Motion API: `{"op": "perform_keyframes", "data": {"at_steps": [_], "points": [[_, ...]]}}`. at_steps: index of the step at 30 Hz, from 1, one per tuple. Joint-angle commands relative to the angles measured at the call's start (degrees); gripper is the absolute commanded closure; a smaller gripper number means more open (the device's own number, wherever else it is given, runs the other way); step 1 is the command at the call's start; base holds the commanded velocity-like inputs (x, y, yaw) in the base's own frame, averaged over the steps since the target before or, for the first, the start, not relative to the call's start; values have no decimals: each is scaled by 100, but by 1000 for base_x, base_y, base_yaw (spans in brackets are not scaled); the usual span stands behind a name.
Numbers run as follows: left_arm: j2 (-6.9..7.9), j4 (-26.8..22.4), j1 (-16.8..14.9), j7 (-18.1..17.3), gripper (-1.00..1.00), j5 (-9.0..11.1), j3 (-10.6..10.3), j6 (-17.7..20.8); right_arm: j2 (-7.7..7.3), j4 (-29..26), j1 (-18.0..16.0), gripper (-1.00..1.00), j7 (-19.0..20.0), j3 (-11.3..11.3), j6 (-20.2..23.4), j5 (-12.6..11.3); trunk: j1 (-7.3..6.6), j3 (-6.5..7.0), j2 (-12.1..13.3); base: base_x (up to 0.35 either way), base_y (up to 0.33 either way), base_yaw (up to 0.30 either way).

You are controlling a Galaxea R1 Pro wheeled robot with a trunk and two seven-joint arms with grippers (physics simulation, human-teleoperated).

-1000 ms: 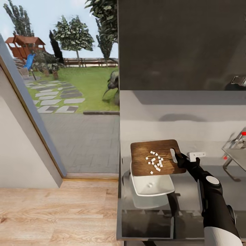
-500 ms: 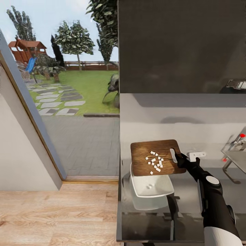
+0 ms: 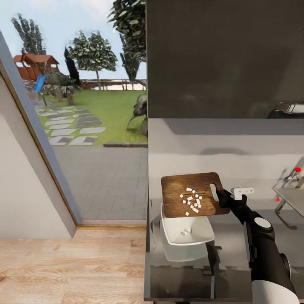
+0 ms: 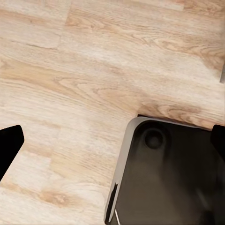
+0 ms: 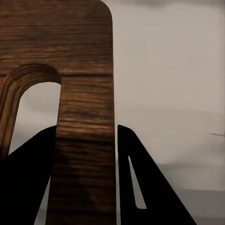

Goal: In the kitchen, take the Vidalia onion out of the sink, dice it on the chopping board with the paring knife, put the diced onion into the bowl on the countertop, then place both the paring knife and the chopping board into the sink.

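Head view is showing the right tool (image 3: 220, 196) gripping the chopping board (image 3: 192, 194) by its slotted end, holding it roughly level above the bowl (image 3: 188, 232), so that the board's near edge is overlapping the bowl's far rim. The dicing looks finished: small white cubes of diced onion (image 3: 192, 200) are lying scattered on the board, and one or two pieces (image 3: 184, 232) are already sitting in the bowl. Tipping the rest in seems to be the step in hand; afterwards the board and the paring knife would still need to go to the sink (image 3: 292, 195), which is standing well to the right of the bowl.

The left tool (image 4: 112, 145) is hanging with its fingers spread wide and nothing between them, over the pale wood floor (image 4: 70, 70).

The bowl is resting on the grey, slightly reflective table (image 3: 228, 236), near its left end. Left of the bowl, a glass opening is giving onto a paved patio (image 3: 101, 173) and a lawn with trees.
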Motion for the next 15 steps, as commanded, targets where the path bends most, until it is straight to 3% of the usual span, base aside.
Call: {"op": "perform_keyframes", "data": {"at_steps": [1,7,15], "points": [[3,-10,2,9,-100,17,-12,-5,9,-11,-7,100,52,-18,20,41,3,-10,-11,0,0,0],[2,-9,2,9,-100,17,-12,-4,43,-11,-9,100,171,-18,-14,41,3,-9,-11,0,0,0],[2,-9,2,9,-100,17,-12,-3,51,159,-7,100,187,-26,-407,41,3,-9,-11,0,0,0]]}}
